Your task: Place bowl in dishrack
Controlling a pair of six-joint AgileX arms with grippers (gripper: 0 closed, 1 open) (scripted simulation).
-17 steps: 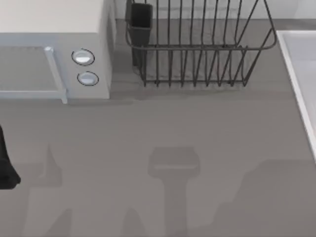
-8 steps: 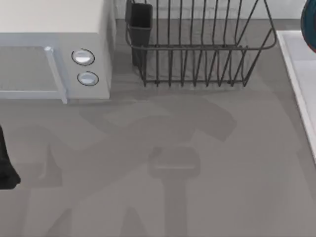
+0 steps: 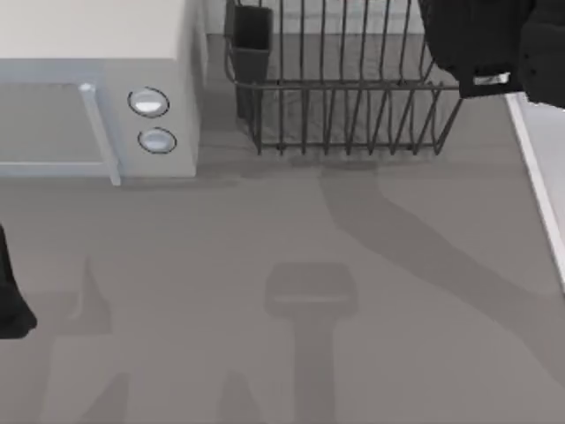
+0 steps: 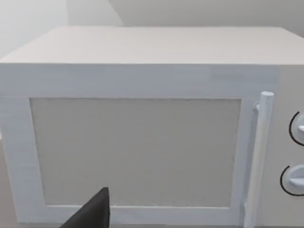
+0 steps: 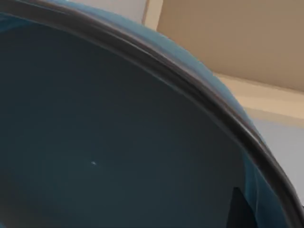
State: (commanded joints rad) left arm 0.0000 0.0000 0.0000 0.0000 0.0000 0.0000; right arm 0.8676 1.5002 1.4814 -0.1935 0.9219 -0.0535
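The right arm (image 3: 481,44) hangs over the dishrack's (image 3: 353,88) right end, and its wrist camera looks straight into a blue bowl (image 5: 118,142). I cannot tell how its pincer stands. Best to lower slowly between the upright bars. The left arm (image 3: 11,291) sits parked at the table's (image 3: 265,230) left edge.

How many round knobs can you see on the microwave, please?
2. On the microwave front, right of the door handle, one knob sits directly above the other knob; the left wrist view shows the same pair at its edge.
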